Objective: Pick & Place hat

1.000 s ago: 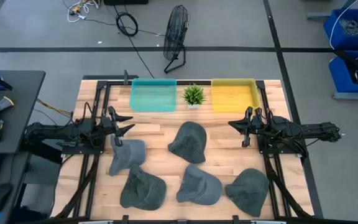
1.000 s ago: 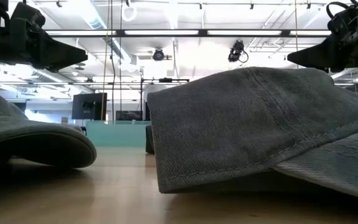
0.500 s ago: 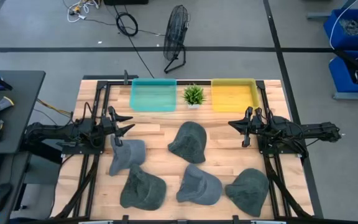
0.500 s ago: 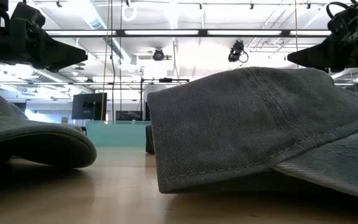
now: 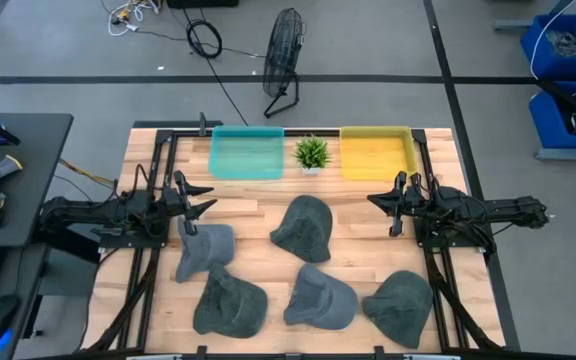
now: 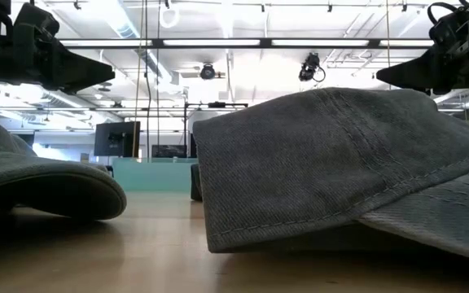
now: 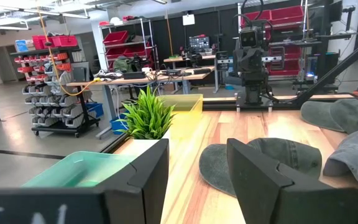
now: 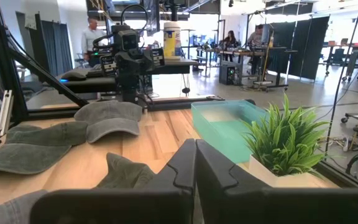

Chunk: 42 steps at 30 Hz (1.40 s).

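No movement; left hand [image 5: 200, 203] agape, right hand [image 5: 386, 208] clenched empty, five hats [image 5: 302, 228] between.

Left gripper [image 7: 197, 180]: two dark fingers [image 7: 146, 177] spread apart, nothing between them. Ahead on the wooden table [image 7: 194, 199]: grey hat [image 7: 263, 158], further grey hats [image 7: 340, 115] beside it, potted green plant [image 7: 145, 118], teal bin [image 7: 82, 169], yellow bin [image 7: 185, 102]. Opposite arm [image 7: 250, 62] at the far edge.

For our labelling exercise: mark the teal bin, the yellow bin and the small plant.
teal bin [image 5: 247, 155], high view, its floor.
yellow bin [image 5: 374, 155], high view, its floor.
small plant [image 5: 312, 152], high view, its leaves.
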### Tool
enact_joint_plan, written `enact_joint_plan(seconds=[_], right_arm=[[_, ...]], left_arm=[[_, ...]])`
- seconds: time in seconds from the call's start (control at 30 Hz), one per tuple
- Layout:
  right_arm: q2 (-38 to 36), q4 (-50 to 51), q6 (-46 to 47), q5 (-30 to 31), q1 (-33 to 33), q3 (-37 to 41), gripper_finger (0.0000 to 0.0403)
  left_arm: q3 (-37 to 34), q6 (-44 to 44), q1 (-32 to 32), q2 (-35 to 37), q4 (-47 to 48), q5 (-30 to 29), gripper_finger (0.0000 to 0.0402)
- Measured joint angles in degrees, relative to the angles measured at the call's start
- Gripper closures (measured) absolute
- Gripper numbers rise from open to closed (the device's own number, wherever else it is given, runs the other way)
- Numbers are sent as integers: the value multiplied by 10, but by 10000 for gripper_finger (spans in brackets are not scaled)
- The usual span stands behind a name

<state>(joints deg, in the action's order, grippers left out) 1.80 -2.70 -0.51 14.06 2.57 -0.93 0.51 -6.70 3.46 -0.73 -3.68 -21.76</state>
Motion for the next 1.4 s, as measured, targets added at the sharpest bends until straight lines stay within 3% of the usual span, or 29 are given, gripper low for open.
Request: enact_joint_plan(seconds=[1.1, 1.4], right_arm=[[0, 0, 0, 0, 0, 0, 389], [0, 0, 0, 0, 0, 0, 389]], left_arm=[[0, 0, 0, 0, -1, 0, 236], [-1, 0, 0, 0, -61, 1, 236]])
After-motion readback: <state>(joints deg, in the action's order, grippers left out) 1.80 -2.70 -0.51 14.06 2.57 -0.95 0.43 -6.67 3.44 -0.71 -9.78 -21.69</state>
